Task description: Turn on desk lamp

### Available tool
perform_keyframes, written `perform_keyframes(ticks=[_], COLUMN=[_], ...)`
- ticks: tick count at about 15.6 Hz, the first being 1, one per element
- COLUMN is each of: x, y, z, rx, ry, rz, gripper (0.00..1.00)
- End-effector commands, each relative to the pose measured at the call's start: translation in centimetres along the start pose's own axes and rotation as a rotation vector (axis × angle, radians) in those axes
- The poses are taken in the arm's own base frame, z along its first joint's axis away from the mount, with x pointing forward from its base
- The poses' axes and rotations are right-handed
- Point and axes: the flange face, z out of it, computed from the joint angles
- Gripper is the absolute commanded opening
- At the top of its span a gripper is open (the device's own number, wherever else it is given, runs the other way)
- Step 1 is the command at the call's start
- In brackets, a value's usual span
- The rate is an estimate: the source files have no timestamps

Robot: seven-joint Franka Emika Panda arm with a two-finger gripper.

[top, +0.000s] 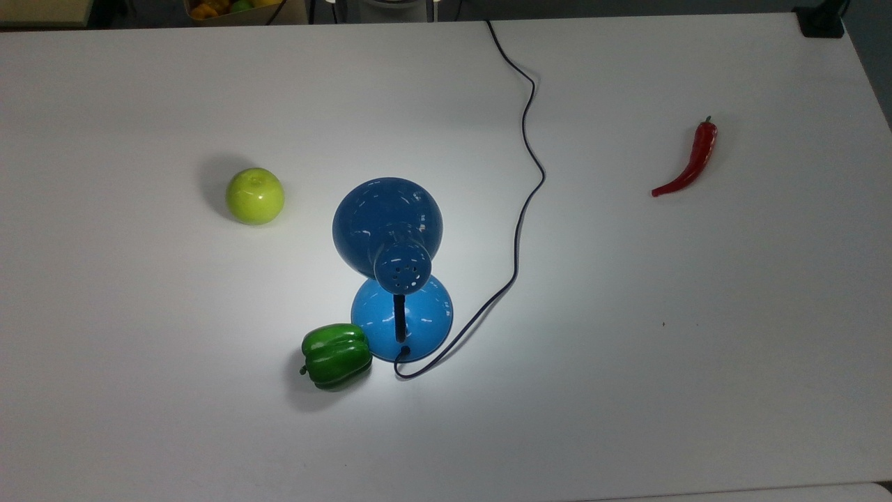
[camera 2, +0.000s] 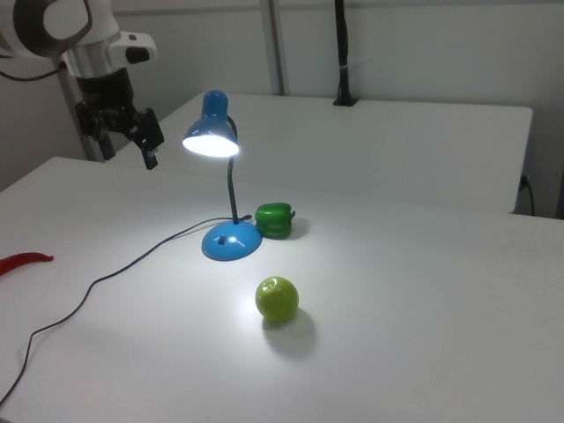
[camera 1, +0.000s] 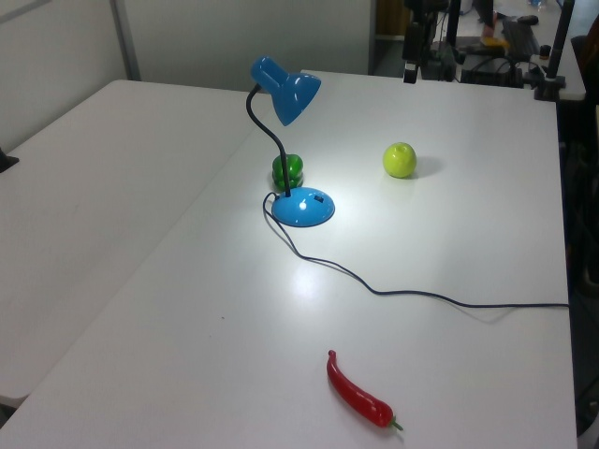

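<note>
Desk lamp (top: 390, 230) stands near the middle of the white table (top: 697, 348), shade (camera 2: 211, 137) glowing and a bright pool of light on the tabletop around the base (camera 1: 303, 207), so the lamp looks already on and the task reads as done. Gripper (camera 2: 123, 132) hangs high above the table at the right view's left, well apart from the lamp, jaws apart, holding nothing. Judgement on handling: glossy metal dome is probably slippery and light, top-heavy on a thin curved neck (camera 2: 232, 194), so a sideways push up high could tip it; base looks the stable part. The small dark switch on top of the base (camera 1: 316, 197) is the place to press, straight down, not the shade, which may be warm. Thin black cord (top: 519, 230) runs from the base toward the top view's far table edge, limp, easy to snag. Green bell pepper (top: 336, 355) sits just beside the base, about touching; green apple (top: 255, 196) near the shade on the top view's left; red chili (top: 690, 162) well apart at the top view's right. No brand, label or readable writing anywhere.
</note>
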Motion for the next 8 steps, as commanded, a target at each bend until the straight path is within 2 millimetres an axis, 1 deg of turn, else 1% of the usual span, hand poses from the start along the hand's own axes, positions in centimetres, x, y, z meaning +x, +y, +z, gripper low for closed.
perform_keyframes(ticks=[1,2,3,5,8], x=[0.77,0.90,1.00,1.05,1.06], y=[0.72,0.81,1.16,1.22,0.87], z=[-0.37,-0.29,-0.06,0.09,0.20], rx=[0.014,0.012,0.011,0.005,0.006], ry=[0.057,0.063,0.061,0.059,0.056], rz=[-0.083,-0.122,-0.126,-0.124,-0.133], gripper=[1.00,1.00,1.00,1.00,1.00])
